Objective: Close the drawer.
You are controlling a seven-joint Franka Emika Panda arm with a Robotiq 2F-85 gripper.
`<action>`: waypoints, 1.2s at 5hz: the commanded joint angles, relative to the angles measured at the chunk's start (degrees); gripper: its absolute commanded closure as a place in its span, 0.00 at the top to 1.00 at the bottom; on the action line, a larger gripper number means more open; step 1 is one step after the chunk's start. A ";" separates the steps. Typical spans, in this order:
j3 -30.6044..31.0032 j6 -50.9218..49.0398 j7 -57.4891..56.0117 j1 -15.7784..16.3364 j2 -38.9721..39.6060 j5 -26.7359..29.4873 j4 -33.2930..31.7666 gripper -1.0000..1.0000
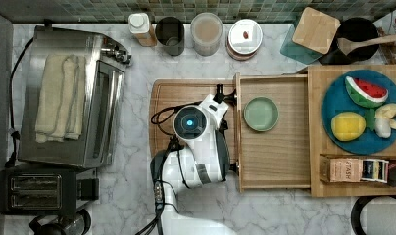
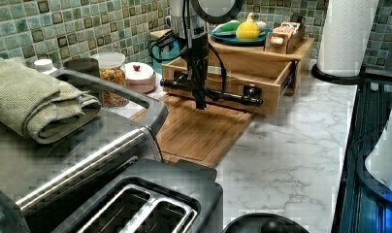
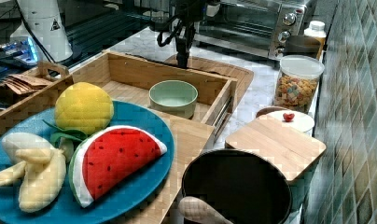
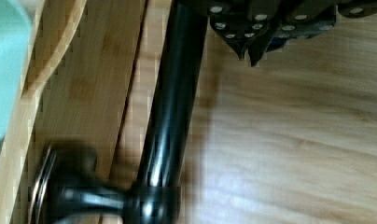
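One drawer [image 1: 274,147] stands pulled well out of its wooden stand [image 1: 355,134] on the marble counter [image 1: 137,122], its front panel facing the top view's left and overhanging a darker cutting board [image 2: 199,131] laid flat beneath it. Inside the drawer sits a pale green bowl [image 3: 173,98], near the front panel in the right view, placed where it would ride back with the drawer rather than block it. A long black bar handle [image 2: 211,93] runs across the front panel on two stubby posts. The gripper [image 4: 249,46] hangs just in front of that bar, on the cutting-board side, and in the wrist view its fingertips [image 4: 241,47] come together with nothing between them, which suits a push against the handle or panel rather than a grasp. The arm reaches down from above, its blue-lit wrist showing in the top view. On top of the stand rest a blue plate [image 1: 333,105] carrying toy fruit and a small box of tea bags [image 1: 355,170]. Jars line the tiled wall behind, and a toaster oven [image 1: 71,95] draped with a folded towel [image 2: 34,99] stands well apart at the top view's left. Closing is judged not yet begun.
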 commanded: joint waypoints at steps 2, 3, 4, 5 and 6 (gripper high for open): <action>-11.87 -0.24 -14.24 -9.62 -0.28 5.56 5.60 0.00; -13.66 5.48 -19.93 -12.86 0.13 6.73 4.76 0.00; -15.84 4.04 -26.70 -15.63 0.95 9.08 7.09 0.00; -18.32 4.49 -32.49 -18.10 1.32 9.61 9.01 0.00; -18.12 2.64 -36.25 -21.59 2.64 9.49 12.42 0.00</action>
